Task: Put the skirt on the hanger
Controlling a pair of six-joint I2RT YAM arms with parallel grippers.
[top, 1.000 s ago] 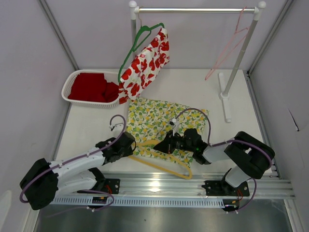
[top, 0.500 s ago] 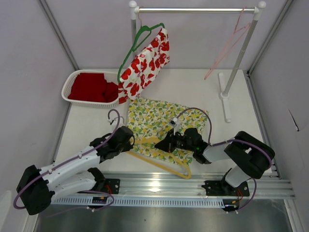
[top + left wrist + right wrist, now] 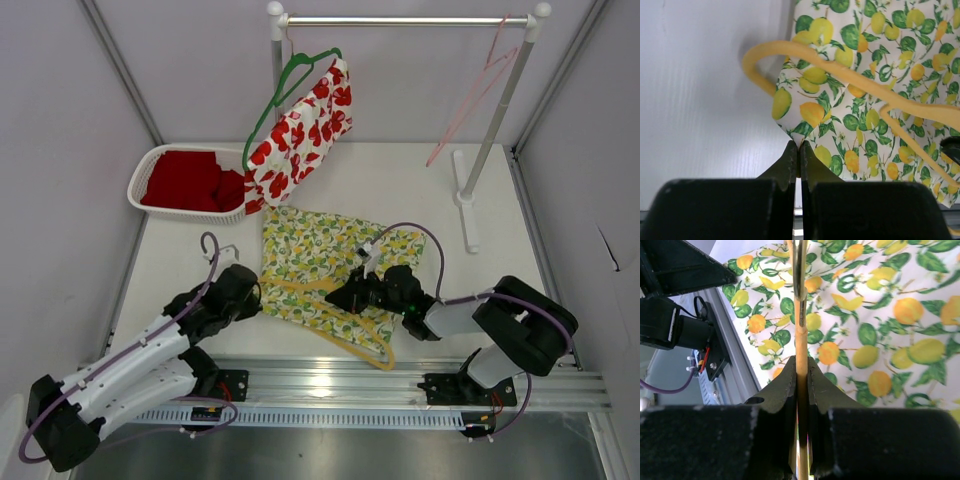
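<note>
Pinching the corner tip of the lemon-print skirt (image 3: 865, 105) in the left pincer (image 3: 799, 149), closed tight on the cloth. Lying flat on the white bench (image 3: 700, 100) ahead and to the right of that pincer, spread between both pincers as seen from overhead. Resting on top of the skirt just beyond the left pincer: a yellow hanger (image 3: 840, 62), with one rounded end poking past the cloth's edge over bare bench. Clamping the thin stem of that same hanger in the right pincer (image 3: 801, 371), pressed against it from both sides, with lemon fabric directly beneath and ahead. Facing the left pincer across the skirt's near edge, close but not touching. Well beyond the left pincer, toward its outer side: a white basket (image 3: 190, 214) holding red cloth (image 3: 190, 180). Farther off, past both pincers: a garment rail (image 3: 400, 20) carrying a green hanger (image 3: 310, 57) with a red-flowered garment (image 3: 300, 140) draped from it, and a pink hanger (image 3: 470, 100) hooked on toward the right pincer's side.
</note>
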